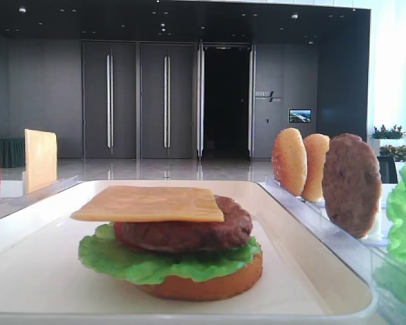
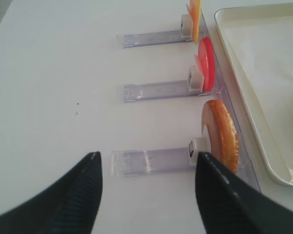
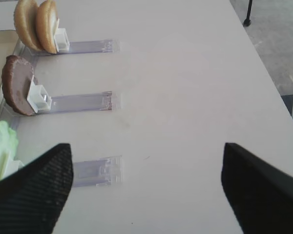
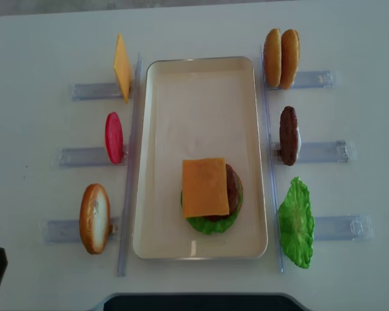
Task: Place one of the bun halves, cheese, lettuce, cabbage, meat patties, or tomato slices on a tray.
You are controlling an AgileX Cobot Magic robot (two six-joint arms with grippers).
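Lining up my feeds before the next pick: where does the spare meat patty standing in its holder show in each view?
Front exterior view: spare meat patty upright at right, nearest of three discs.
Right wrist view: far left, middle holder.
Left wrist view: not in it.
Overhead exterior view: right of the tray, middle holder.
Shared landmark: the two bun halves one holder beyond it.

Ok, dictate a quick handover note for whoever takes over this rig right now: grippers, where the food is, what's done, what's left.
Left gripper: open, empty, over bare table near the bun half in its rack.
Right gripper: open, empty, over bare table near the lettuce rack.
Tray: stack of bun, lettuce, meat patty, with cheese on top.
Still racked: left side cheese slice, tomato slice, bun half; right side two bun halves, patty, lettuce.
Done: cheese is placed.
Left: your pick; tomato or a top bun looks sensible.
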